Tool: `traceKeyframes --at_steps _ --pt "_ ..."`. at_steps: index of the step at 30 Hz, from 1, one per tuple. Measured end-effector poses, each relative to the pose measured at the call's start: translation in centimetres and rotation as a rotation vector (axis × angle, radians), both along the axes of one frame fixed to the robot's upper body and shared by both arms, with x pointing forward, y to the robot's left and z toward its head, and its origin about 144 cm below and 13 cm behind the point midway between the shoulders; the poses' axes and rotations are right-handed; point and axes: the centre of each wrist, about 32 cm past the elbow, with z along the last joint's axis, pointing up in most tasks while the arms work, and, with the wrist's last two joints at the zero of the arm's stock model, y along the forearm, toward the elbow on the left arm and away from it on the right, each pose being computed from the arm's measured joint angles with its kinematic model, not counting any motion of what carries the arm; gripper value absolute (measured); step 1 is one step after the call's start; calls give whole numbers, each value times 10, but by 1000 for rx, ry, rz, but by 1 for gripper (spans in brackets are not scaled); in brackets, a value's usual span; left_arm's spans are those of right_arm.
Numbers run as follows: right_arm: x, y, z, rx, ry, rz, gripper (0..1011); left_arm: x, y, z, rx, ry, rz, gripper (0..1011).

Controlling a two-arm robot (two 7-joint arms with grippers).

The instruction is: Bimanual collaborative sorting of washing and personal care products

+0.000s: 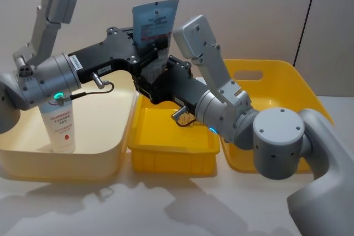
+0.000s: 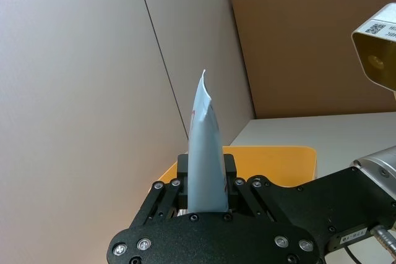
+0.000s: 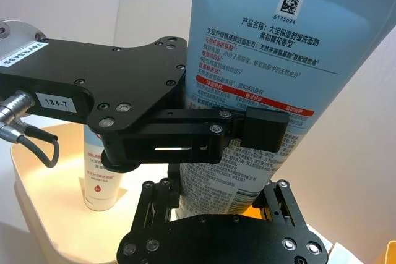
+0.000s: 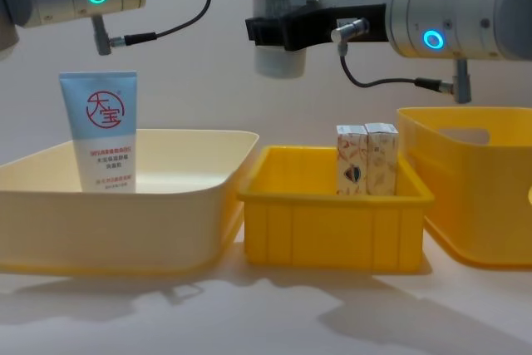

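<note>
Light-blue tube (image 3: pixel 260 78): upright in mid-air, cap down, clamped by both grippers. Second light-blue tube (image 4: pixel 101 130): standing in cream tub. Two cream cardboard boxes (image 4: pixel 366 159): upright, touching, in small yellow bin.

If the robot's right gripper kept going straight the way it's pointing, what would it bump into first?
Probably the left gripper. The right gripper points nearly level across the light-blue plastic tube that it holds by the lower end, and the left gripper clamps the same tube just ahead. Depth is unclear.
</note>
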Motion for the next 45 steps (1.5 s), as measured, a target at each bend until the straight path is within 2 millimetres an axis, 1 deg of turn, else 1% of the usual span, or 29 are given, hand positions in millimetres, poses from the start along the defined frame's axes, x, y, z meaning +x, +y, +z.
traceKeyframes --at_steps 14,16,20,21,22,23,24,25,26,29,30,32,33,35,39,42,45 --pt "0 0 0 -1 -1 0 599 0 0 0 0 0 0 294" --pt "0 0 0 -1 0 1 599 0 0 0 0 0 -1 322" --pt "0 0 0 -1 0 1 599 0 0 0 -1 0 -1 449" --pt "0 0 0 -1 0 1 599 0 0 0 0 0 -1 494" --pt "0 0 0 -1 0 1 598 0 0 0 0 0 -1 502" --pt "0 0 0 -1 0 1 599 0 0 0 0 0 -1 549" --pt "0 0 0 -1 0 1 599 0 0 0 0 0 -1 571" --pt "0 0 0 -1 0 1 599 0 0 0 0 0 -1 630" --pt "0 0 0 -1 0 1 598 0 0 0 0 0 -1 630" --pt "0 0 0 -1 0 1 599 0 0 0 0 0 -1 751" --pt "0 0 0 -1 1 1 598 0 0 0 0 0 -1 751" --pt "0 -1 0 -3 0 0 599 0 0 0 -1 0 -1 812" --pt "0 -2 1 -5 -1 -1 599 0 0 0 -1 0 -1 866" --pt "0 -3 2 -7 -4 -2 599 0 0 0 -1 0 -1 914" --pt "0 -9 5 -18 -12 -11 598 0 0 0 0 0 -1 1000" --pt "0 -14 7 -24 -17 -19 599 0 0 0 0 0 -1 1000" --pt "-2 -24 10 -36 -21 -38 599 0 0 0 0 0 0 1000"
